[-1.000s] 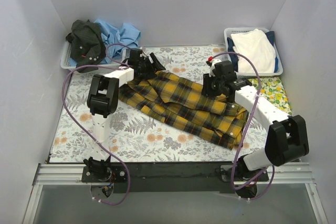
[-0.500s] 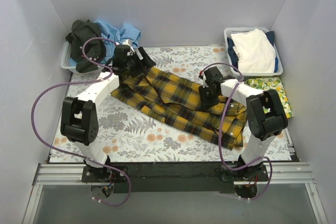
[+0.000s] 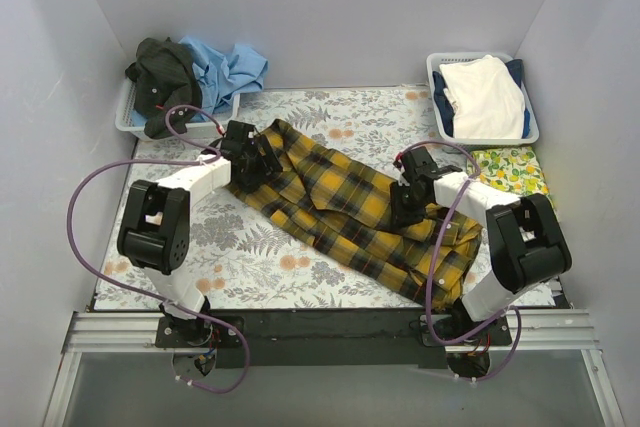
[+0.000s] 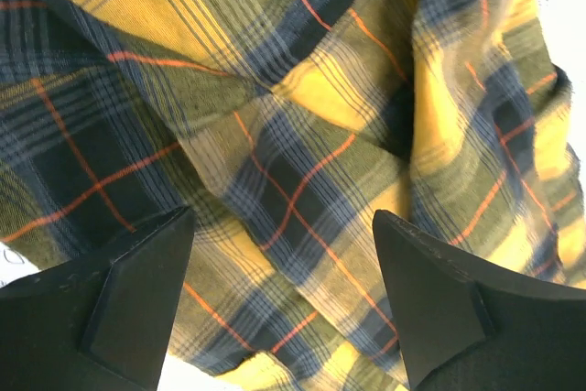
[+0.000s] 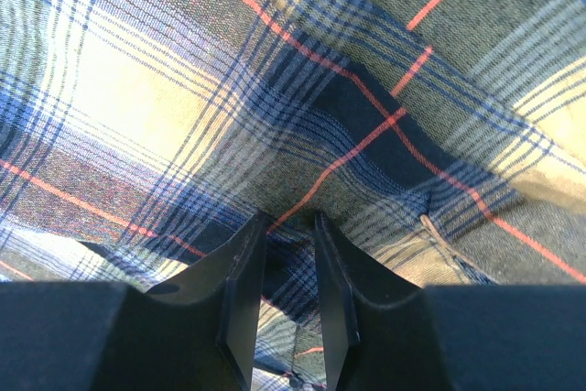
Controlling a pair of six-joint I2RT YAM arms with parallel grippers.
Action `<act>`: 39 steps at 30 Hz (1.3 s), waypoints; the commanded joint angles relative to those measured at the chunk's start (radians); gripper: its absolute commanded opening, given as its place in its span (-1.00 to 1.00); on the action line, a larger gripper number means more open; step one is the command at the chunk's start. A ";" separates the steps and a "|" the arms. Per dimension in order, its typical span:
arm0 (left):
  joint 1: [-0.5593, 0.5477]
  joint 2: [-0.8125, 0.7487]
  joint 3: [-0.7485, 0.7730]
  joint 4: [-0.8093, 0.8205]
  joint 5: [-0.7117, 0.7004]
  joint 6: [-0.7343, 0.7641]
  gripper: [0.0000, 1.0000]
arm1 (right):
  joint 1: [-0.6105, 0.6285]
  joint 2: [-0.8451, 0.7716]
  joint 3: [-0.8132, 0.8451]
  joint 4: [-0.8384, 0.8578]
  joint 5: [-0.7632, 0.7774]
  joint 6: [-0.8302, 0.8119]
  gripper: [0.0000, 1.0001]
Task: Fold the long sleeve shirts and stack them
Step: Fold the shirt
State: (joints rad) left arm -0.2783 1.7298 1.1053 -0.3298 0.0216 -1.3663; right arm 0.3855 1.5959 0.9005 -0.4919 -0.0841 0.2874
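Top external view: the yellow-and-black plaid shirt (image 3: 330, 197) lies spread diagonally on the flower-print tabletop (image 3: 250, 247), from upper left to lower right. The left claw (image 3: 265, 159) sits at its upper-left end. In the left wrist view its 2 fingers (image 4: 128, 299) are spread wide over rumpled plaid, gripping nothing. The right claw (image 3: 403, 209) rests on the shirt's right half, its fingers (image 5: 240, 290) drawn nearly together but pinching nothing. A dark shirt (image 3: 160, 72) and a light blue shirt (image 3: 235, 67) are heaped in the back-left bin (image 3: 125, 122).
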 commanded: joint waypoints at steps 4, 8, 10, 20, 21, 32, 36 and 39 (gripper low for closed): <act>-0.007 0.144 0.099 0.026 0.059 0.036 0.54 | 0.000 -0.036 -0.118 -0.085 -0.025 0.065 -0.29; -0.019 0.318 0.198 0.064 0.161 0.061 0.49 | 0.000 -0.070 -0.130 -0.105 -0.037 0.071 -0.29; -0.030 0.353 0.234 0.113 0.201 0.064 0.49 | 0.000 -0.093 -0.140 -0.112 -0.040 0.076 -0.29; -0.075 0.608 0.545 0.222 0.302 0.021 0.51 | 0.001 -0.116 -0.091 -0.067 -0.091 0.044 -0.29; -0.073 0.626 0.582 0.221 0.287 0.029 0.54 | 0.001 -0.085 -0.071 -0.059 -0.095 0.036 -0.29; -0.045 0.808 1.032 0.161 0.230 -0.007 0.63 | 0.018 0.055 0.262 -0.094 -0.113 -0.018 -0.26; -0.016 0.636 0.911 0.170 0.210 0.042 0.65 | 0.018 -0.098 0.239 -0.106 -0.040 -0.011 -0.18; -0.012 0.473 0.754 0.166 0.224 0.084 0.66 | 0.016 -0.207 0.183 -0.111 0.020 -0.022 -0.12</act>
State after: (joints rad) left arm -0.3168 2.4542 1.9675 -0.1333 0.2653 -1.3483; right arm 0.4034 1.5452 1.1194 -0.5716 -0.1482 0.2832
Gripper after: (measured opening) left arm 0.826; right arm 0.428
